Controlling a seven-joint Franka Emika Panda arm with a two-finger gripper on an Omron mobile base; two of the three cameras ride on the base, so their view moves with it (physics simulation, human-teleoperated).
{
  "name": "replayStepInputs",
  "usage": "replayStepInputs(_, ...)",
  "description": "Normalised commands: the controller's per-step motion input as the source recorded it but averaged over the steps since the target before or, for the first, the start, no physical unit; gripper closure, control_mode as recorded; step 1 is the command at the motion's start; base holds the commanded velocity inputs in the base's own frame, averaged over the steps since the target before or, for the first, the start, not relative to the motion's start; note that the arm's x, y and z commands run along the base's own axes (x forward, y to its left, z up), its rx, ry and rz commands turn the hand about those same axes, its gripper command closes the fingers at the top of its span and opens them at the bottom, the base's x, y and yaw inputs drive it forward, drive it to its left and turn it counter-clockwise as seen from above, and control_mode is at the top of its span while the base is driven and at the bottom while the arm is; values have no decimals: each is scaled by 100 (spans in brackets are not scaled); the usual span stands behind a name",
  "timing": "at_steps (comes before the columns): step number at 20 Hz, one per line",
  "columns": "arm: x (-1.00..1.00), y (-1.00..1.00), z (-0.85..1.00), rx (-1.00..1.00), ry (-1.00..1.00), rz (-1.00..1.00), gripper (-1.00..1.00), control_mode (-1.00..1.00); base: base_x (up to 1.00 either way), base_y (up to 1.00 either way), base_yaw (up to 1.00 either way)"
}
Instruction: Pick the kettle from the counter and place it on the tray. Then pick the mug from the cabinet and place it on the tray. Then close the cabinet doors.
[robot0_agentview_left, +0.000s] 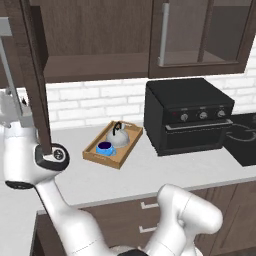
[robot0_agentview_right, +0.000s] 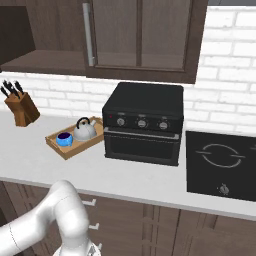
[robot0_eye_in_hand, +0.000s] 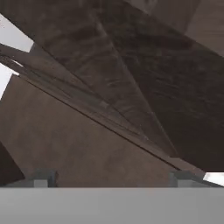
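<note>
The wooden tray (robot0_agentview_left: 96, 153) (robot0_agentview_right: 54, 141) lies on the counter (robot0_agentview_left: 150, 175), left of the black oven. On it stand the silver kettle (robot0_agentview_left: 118, 134) (robot0_agentview_right: 85, 131) and the blue mug (robot0_agentview_left: 104, 148) (robot0_agentview_right: 64, 139). Above, the cabinet (robot0_agentview_left: 95, 35) has its left door (robot0_agentview_left: 35, 75) swung out towards me and its right glass door (robot0_agentview_left: 200, 35) (robot0_agentview_right: 142, 35) closed. My white hand (robot0_agentview_left: 12, 110) is at the far left, beside the open door. My gripper (robot0_eye_in_hand: 113, 179) is open and empty, with dark wood panels close in front of its fingertips (robot0_eye_in_hand: 41, 178).
A black oven (robot0_agentview_left: 187, 115) (robot0_agentview_right: 142, 125) stands on the counter right of the tray. A black stovetop (robot0_agentview_right: 220, 165) lies further right. A wooden knife block (robot0_agentview_right: 20, 107) sits against the brick wall left of the tray. Drawers run below the counter edge.
</note>
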Motion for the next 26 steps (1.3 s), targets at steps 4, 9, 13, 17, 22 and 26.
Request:
replayStepInputs(4, 0, -74, 27, 37, 0, -13, -100, -100, 0, 0, 0)
replayStepInputs(9, 0, -89, 32, 32, 4, -6, -100, -100, 0, 0, 0)
replayStepInputs(13, 7, -93, 45, 26, 14, -1, -100, -100, 0, 0, 0)
replayStepInputs(17, 36, -85, 29, 21, 22, 0, -100, -100, 0, 0, 0)
replayStepInputs(22, 57, -75, 7, 24, 16, 0, -100, -100, 0, 0, 0)
replayStepInputs(26, 83, -56, -1, 27, 8, 3, -100, -100, 0, 0, 0)
